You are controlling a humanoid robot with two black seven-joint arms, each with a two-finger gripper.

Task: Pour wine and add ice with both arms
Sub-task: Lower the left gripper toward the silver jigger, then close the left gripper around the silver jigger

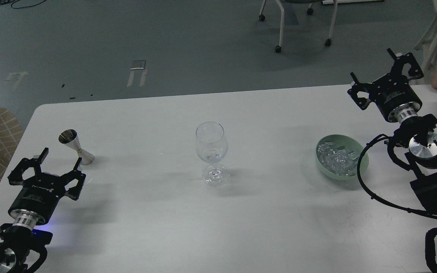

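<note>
My left gripper has its jaws spread wide, nothing between them. It hovers low over the near-left part of the white table, fingers pointing up and away from me. The fingertip on the right side sits just beside the foot of the metal jigger, though I can't tell if it touches. The jigger stands upright, open mouth up; I can't tell whether it holds any liquid.

My right gripper is also spread, jaws empty, raised over the far-right corner of the table. One finger reaches toward the left, the other up toward the far edge. Silver wrist ring below it, then the black arm and a ribbed cable loop curving down past the bowl's right side.

The ice lies heaped in a pale green bowl on the right side of the table, below and left of the right gripper, well apart from the jaws. Clear cubes fill most of the bowl.

The wine glass stands upright at table centre, between both grippers, well apart from each. The bowl of the glass looks nearly empty; maybe a trace at the bottom, too faint to tell.

Beyond the table: grey floor, chair legs on casters, a checked cushion at far left.
</note>
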